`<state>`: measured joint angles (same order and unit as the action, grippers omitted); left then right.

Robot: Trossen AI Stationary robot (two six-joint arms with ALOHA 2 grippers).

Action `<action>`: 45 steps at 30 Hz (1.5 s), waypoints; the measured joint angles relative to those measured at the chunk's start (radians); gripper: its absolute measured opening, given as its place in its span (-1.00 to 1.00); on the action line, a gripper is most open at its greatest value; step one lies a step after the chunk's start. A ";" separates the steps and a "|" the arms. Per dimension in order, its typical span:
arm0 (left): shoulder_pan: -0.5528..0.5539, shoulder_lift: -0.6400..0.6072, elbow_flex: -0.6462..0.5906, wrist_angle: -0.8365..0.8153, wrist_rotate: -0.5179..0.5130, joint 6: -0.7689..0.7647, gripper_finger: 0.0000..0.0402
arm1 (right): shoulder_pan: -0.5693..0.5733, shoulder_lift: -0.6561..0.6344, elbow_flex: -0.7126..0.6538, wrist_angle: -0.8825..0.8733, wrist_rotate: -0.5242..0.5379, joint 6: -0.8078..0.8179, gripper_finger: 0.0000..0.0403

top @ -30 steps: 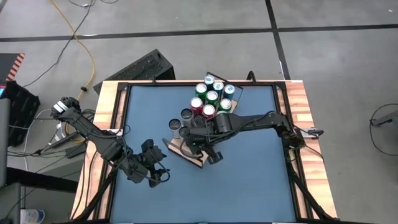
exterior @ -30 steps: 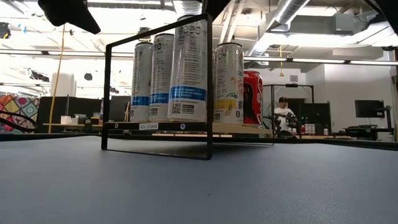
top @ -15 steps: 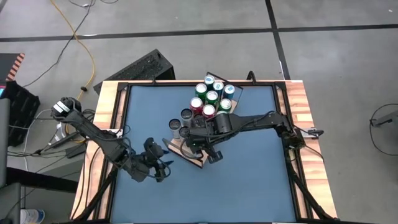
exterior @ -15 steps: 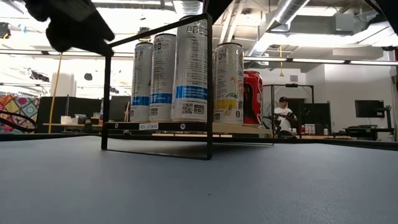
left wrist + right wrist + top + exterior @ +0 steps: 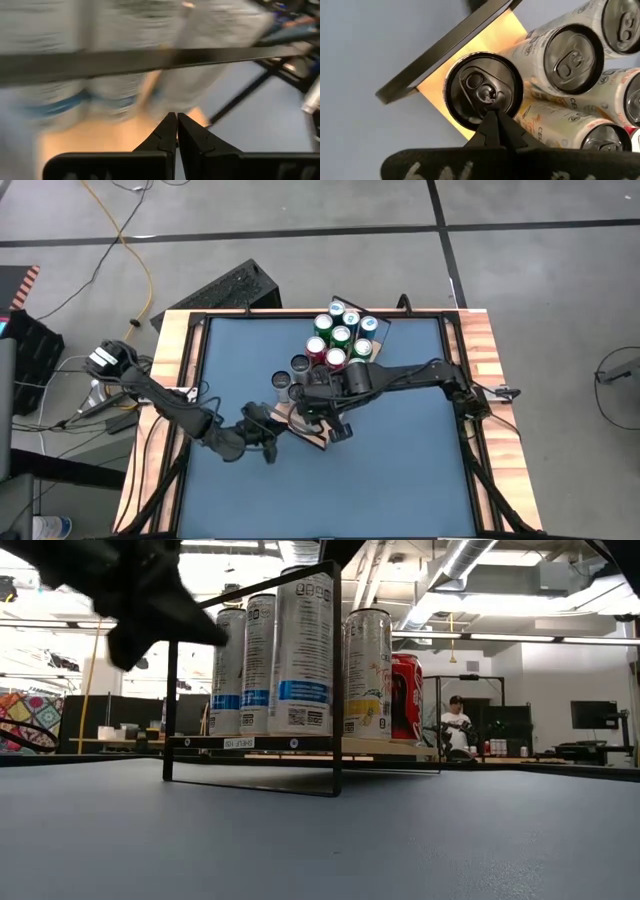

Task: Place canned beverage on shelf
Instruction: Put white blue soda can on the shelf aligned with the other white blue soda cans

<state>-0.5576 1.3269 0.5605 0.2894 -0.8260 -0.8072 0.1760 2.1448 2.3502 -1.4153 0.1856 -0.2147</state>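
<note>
Both grippers have their fingers pressed together, holding nothing. Nearest me, the left gripper [image 5: 268, 448] hovers low by the near corner of the shelf [image 5: 312, 436]. Just behind it, the right gripper [image 5: 493, 116] hangs right above the top of a white can [image 5: 484, 91] on that corner. More cans [image 5: 341, 335] crowd the far end.

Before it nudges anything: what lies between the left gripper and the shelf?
Nothing. In the high view the left gripper sits beside the shelf near corner, only bare blue tabletop between. Its wrist view shows shut fingers facing the cans.
</note>
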 joint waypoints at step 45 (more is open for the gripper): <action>0.104 0.403 0.232 0.062 -0.102 0.035 -1.00 | 0.034 -0.001 0.001 -0.049 0.003 0.113 -1.00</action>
<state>-0.4540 1.7294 0.7929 0.3511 -0.9279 -0.7721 0.2100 2.1441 2.3516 -1.4639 0.1886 -0.1013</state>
